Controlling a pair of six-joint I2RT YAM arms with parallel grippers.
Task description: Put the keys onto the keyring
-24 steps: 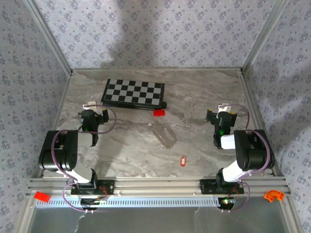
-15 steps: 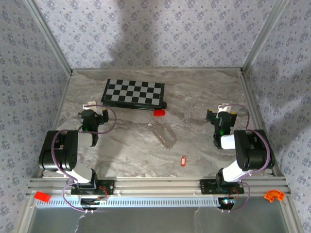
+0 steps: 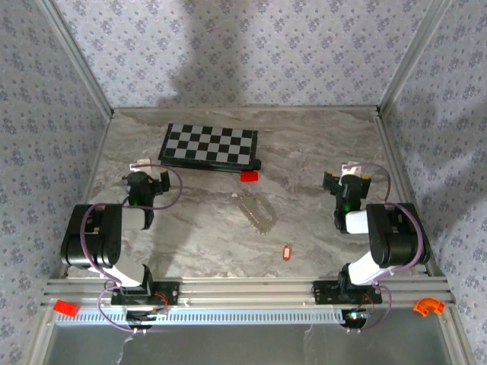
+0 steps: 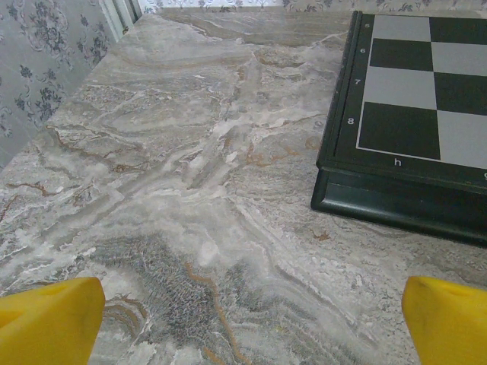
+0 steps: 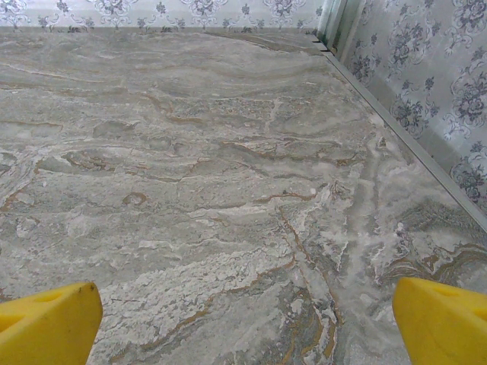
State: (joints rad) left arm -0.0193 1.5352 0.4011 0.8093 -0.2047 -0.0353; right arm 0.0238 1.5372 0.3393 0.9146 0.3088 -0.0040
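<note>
No change from the earlier frames: nothing has moved, both arms are parked, both jaws are wide open and empty.

The left gripper [image 3: 146,176] sits just off the near-left corner of the chessboard [image 3: 209,144]. Its wrist view shows yellow fingers [image 4: 46,319] spread to the frame edges, with that board corner ahead on the right. The right gripper [image 3: 346,179] is well right of the board, with fingers [image 5: 46,323] equally spread over bare table [image 5: 228,190]. The keyring [image 3: 256,212] lies flat, nearer than the board's right corner and apart from it. The key [image 3: 286,252] lies nearer still, beyond the keyring and not touching it. A red block [image 3: 249,176] sits just beside the board's near-right corner.
</note>
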